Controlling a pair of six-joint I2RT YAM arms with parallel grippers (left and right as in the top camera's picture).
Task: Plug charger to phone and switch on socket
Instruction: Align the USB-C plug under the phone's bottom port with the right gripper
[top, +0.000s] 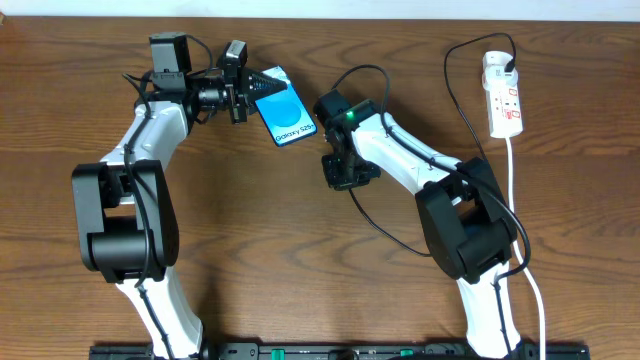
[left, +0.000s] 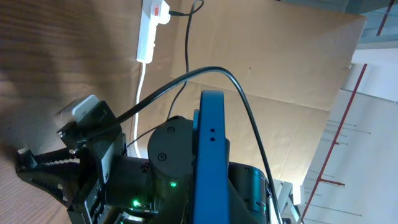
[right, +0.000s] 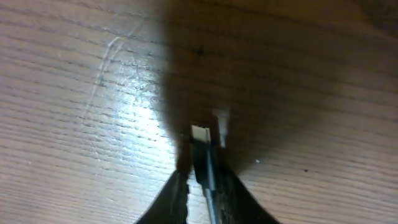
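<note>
The phone (top: 285, 112) has a bright blue screen with dark "Galaxy" text. My left gripper (top: 260, 86) is shut on its upper end and holds it tilted at the back of the table. In the left wrist view the phone (left: 208, 155) shows edge-on. My right gripper (top: 346, 178) is to the right of the phone and apart from it. It is closing on the charger's connector tip (right: 200, 134), which points at the wood between the fingers (right: 203, 173). The thin black charger cable (top: 365, 68) loops back to the white socket (top: 503, 96) at the far right.
The socket's white cord (top: 520, 220) runs down the right side of the table past the right arm's base. In the left wrist view the socket (left: 151, 28) lies far behind the right arm. A brown board stands beyond the table's right side.
</note>
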